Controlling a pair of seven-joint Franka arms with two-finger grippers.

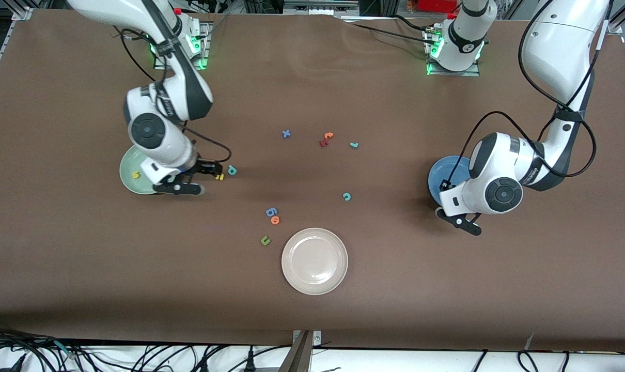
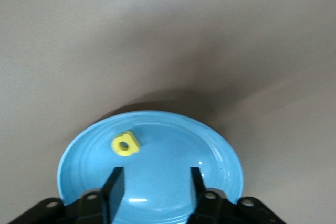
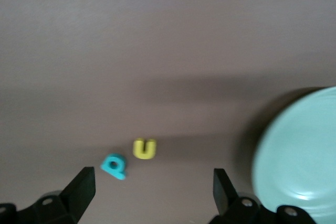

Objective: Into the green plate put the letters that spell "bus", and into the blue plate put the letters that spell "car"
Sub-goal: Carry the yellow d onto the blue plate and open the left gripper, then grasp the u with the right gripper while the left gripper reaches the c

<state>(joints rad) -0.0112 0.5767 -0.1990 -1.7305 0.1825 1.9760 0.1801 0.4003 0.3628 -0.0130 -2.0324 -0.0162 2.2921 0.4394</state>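
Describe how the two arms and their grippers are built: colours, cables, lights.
Both arms have glossy white shells with dark grey joint bands and round dark caps at the wrist joints. Black cables loop loosely along each. Green lights glow at both bases. The left gripper and the right gripper each have a white body and two flat black fingers on a black bar with bolt holes.

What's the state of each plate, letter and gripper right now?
Blue plate: holds yellow "a".
Green plate: holds yellow "s".
White plate: no letters in it.
Yellow "u": on table beside teal "b", near green plate.
Teal "c": on table.
Teal "r": on table.
Left gripper: open over blue plate, nothing held.
Right gripper: open above "u" and "b".
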